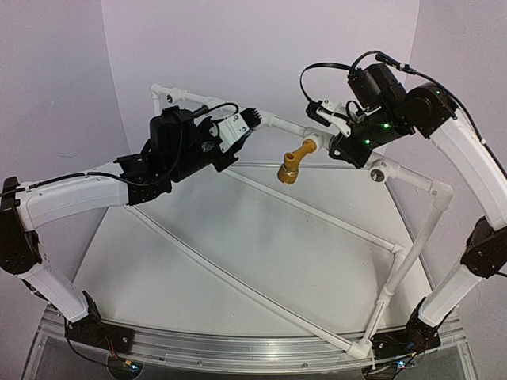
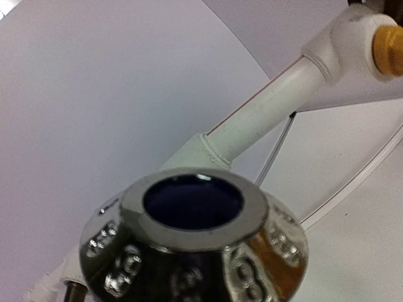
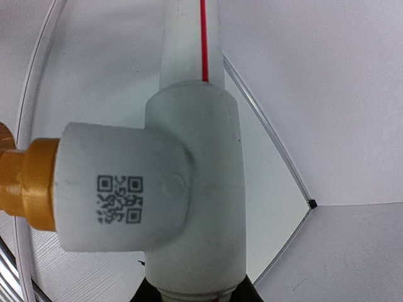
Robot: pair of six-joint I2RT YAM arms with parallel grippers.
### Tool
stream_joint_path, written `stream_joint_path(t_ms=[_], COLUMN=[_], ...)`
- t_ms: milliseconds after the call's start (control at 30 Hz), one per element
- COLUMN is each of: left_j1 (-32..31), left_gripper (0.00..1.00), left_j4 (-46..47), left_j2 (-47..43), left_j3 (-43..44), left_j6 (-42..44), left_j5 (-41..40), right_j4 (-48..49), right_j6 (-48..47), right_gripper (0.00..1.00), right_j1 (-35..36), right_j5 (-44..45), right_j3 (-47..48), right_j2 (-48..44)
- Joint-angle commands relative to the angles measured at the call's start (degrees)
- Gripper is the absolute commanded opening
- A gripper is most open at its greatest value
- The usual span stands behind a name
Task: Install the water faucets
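The mustard-yellow faucet [image 1: 291,165] sits screwed into a white tee fitting [image 1: 317,142] of the pipe frame, its knob pointing down and to the left. It also shows in the left wrist view [image 2: 387,53] and the right wrist view [image 3: 28,185]. My right gripper [image 1: 339,144] is shut around the pipe just below that tee [image 3: 189,189], with dark fingers [image 3: 247,290] on either side. My left gripper [image 1: 244,124] is shut on the shiny chrome faucet [image 2: 195,239], whose tip [image 1: 252,116] is at the back pipe fitting. The blue faucet is out of view.
The white pipe frame [image 1: 309,210] stands across the table, with rails running to the front right corner. Open sockets show at the right [image 1: 382,170] and at the back left [image 1: 168,95]. White walls close in behind and on both sides.
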Motion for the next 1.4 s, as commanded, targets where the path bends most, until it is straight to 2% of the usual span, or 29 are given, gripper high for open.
stream_joint_path(t_ms=[0, 167, 267, 533, 633, 733, 800, 1033, 1367], left_j1=[0.6, 0.7, 0.7, 0.9, 1.1, 1.2, 1.2, 1.1, 1.2], left_gripper=[0.0, 0.0, 0.0, 0.0, 0.0, 0.0, 0.0, 0.0, 0.0], left_j4=[3.0, 9.6, 10.4, 18.1, 22.2, 21.9, 19.7, 11.4, 1.2], left_j2=[4.8, 4.8, 5.0, 6.3, 6.4, 6.8, 7.3, 9.5, 11.3], left_j3=[4.1, 1.2, 0.8, -4.5, -5.5, -4.2, -2.5, 1.3, 4.0], left_j6=[-37.0, -56.6, -67.3, -85.8, -88.3, -85.0, -79.5, -50.7, -16.9], left_j5=[0.5, -0.1, -2.9, -4.9, -3.9, -1.8, -0.7, 4.9, 7.6], right_j4=[-0.7, -0.6, -0.4, -0.4, -0.4, -0.3, -0.2, -0.2, -0.2], right_j6=[2.0, 1.9, 1.9, 2.1, 2.1, 2.0, 1.9, 1.7, 1.7], right_gripper=[0.0, 0.0, 0.0, 0.0, 0.0, 0.0, 0.0, 0.0, 0.0], right_j1=[2.2, 2.2, 2.2, 2.2, 2.2, 2.2, 2.2, 2.3, 2.2], right_j5=[-7.2, -7.2, -7.2, -7.7, -7.7, -7.7, -7.7, -7.8, -7.5], right_j3=[-1.3, -1.8, -2.0, -2.1, -2.4, -2.6, -2.6, -2.8, -3.3], right_j2=[-0.7, -1.0, -1.2, -1.2, -1.4, -1.5, -1.5, -1.6, -2.0])
